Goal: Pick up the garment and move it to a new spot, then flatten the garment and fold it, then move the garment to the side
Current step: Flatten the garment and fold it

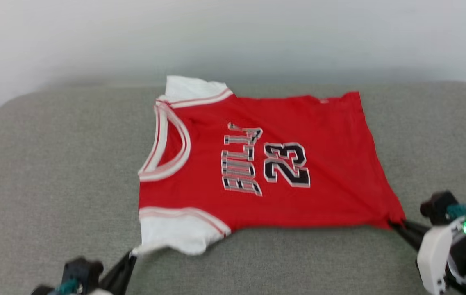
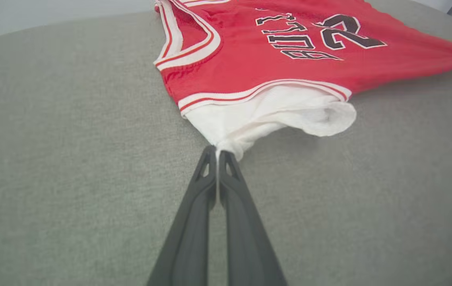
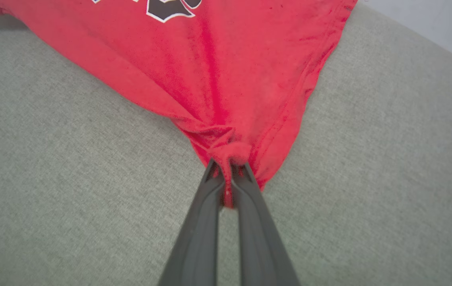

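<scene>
– While the left claw (image 2: 214,153) is pressed together, what does it pinch?
– The tip of the near white sleeve (image 2: 265,115), drawn to a point. The right claw (image 3: 227,167) is likewise pressed together. It pinches the near hem corner (image 3: 229,149), which bunches into a small knot between the fingers.
– How does the cloth run out from those two grips?
– Tension creases fan from each pinch into the body of the garment (image 1: 257,164). Its near edge runs nearly straight between the claws. The garment lies face up, lettering visible, across the middle of the bench (image 1: 52,172). Neck toward the left edge, hem toward the right edge, far sleeve close to the far edge.
– Handling properties?
– Judged light, soft and limp, with no stiffness. It will likely sag between grips and drag on the grey fabric cover of the bench rather than slide freely. It is not fragile, but a thin pinch on a sleeve tip may slip.
– Recommended hold points?
– Corners and seams: hem corners, shoulder or sleeve seams. Take both layers, with the two grips well apart so the panel spreads flat.
</scene>
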`<state>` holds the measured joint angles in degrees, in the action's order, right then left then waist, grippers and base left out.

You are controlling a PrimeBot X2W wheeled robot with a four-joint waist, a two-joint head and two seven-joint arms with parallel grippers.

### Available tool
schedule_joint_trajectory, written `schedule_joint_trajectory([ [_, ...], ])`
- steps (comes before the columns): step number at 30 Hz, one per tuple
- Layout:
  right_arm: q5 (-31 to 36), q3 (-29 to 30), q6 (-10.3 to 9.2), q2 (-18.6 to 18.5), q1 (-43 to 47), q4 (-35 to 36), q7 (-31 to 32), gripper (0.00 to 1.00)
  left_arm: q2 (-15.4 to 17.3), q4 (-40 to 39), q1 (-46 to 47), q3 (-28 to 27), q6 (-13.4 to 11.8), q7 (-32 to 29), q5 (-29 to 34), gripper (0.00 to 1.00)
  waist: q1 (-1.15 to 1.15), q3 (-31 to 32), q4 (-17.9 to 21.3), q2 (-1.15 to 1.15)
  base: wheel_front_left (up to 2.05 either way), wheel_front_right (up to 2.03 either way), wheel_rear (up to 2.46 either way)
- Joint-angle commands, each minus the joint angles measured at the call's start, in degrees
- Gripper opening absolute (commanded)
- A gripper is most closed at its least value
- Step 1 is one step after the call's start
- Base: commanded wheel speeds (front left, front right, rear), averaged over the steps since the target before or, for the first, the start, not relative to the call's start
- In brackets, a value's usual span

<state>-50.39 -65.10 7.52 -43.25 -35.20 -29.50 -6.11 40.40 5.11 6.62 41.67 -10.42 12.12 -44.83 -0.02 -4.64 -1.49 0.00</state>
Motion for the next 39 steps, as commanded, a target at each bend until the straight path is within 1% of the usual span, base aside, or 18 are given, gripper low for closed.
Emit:
schedule_joint_trajectory([
  [1,0.3,0.4,-0.06,-1.1,3.1,0.6,-0.4,0.0,0.8,-1.9,-3.6,0.0,-1.6,0.0,-0.8,0.0,0.02,2.5,-0.3,0.0,0.0,0.0,0.0],
  [6,-0.5,2.4,-0.06,-2.7,10.4,2.5,-0.9,0.0,2.6,-5.2,-10.7,0.6,-4.7,-0.6,-2.6,0.0,0.02,5.3,-1.1,0.0,0.0,0.0,0.0],
  [9,-0.6,4.0,-0.06,-3.6,14.6,4.2,-0.3,0.0,3.4,-6.8,-14.2,0.4,-5.9,-1.2,-4.6,0.0,0.02,6.0,-1.3,0.0,0.0,0.0,0.0],
  [12,-0.4,6.1,-0.06,-4.3,17.9,5.4,0.2,0.0,4.2,-8.1,-16.9,1.3,-6.4,-2.3,-5.6,0.0,0.02,6.4,-1.5,0.0,0.0,0.0,0.0],
  [14,-0.5,7.4,-0.06,-4.2,20.4,6.0,0.8,0.0,4.4,-8.7,-18.1,2.0,-6.3,-3.2,-5.9,0.0,0.02,6.5,-1.7,0.0,0.0,0.0,0.0],
  [18,0.4,9.9,-0.06,-4.0,23.4,7.9,2.4,0.0,4.0,-9.0,-17.7,2.4,-6.4,-3.4,-5.8,0.0,0.02,6.0,-1.7,0.0,0.0,0.0,0.0],
  [22,1.7,13.6,-0.06,-3.7,24.2,9.3,3.4,0.0,3.7,-8.5,-14.2,2.2,-5.3,-2.9,-4.2,0.0,0.02,5.4,-1.9,0.0,0.0,0.0,0.0],
  [25,2.7,16.5,-0.05,-3.5,23.9,10.6,4.4,0.0,4.5,-7.7,-10.1,2.0,-4.0,-3.4,-1.9,0.0,0.02,5.0,-1.9,0.0,0.0,0.0,0.0],
  [26,2.7,16.5,-0.05,-3.5,23.9,10.6,4.4,0.0,4.5,-7.7,-10.1,2.0,-4.0,-3.4,-1.9,0.0,0.02,5.0,-1.9,0.0,0.0,0.0,0.0],
  [28,3.2,18.4,-0.05,-3.3,23.6,11.6,5.2,0.0,4.6,-7.4,-6.9,1.9,-2.8,-4.0,-0.8,0.0,0.02,4.4,-1.8,0.0,0.0,0.0,0.0],
  [34,5.0,23.4,-0.05,-2.4,21.6,13.9,7.2,0.0,3.4,-4.8,2.8,1.0,0.1,-6.0,1.4,0.0,0.02,1.7,-0.6,0.0,0.0,0.0,0.0],
  [39,6.0,26.3,-0.05,-0.6,20.2,14.5,8.1,0.0,1.8,-0.1,10.8,0.6,3.1,-6.8,2.7,0.0,0.02,-1.0,0.3,0.0,0.0,0.0,0.0],
])
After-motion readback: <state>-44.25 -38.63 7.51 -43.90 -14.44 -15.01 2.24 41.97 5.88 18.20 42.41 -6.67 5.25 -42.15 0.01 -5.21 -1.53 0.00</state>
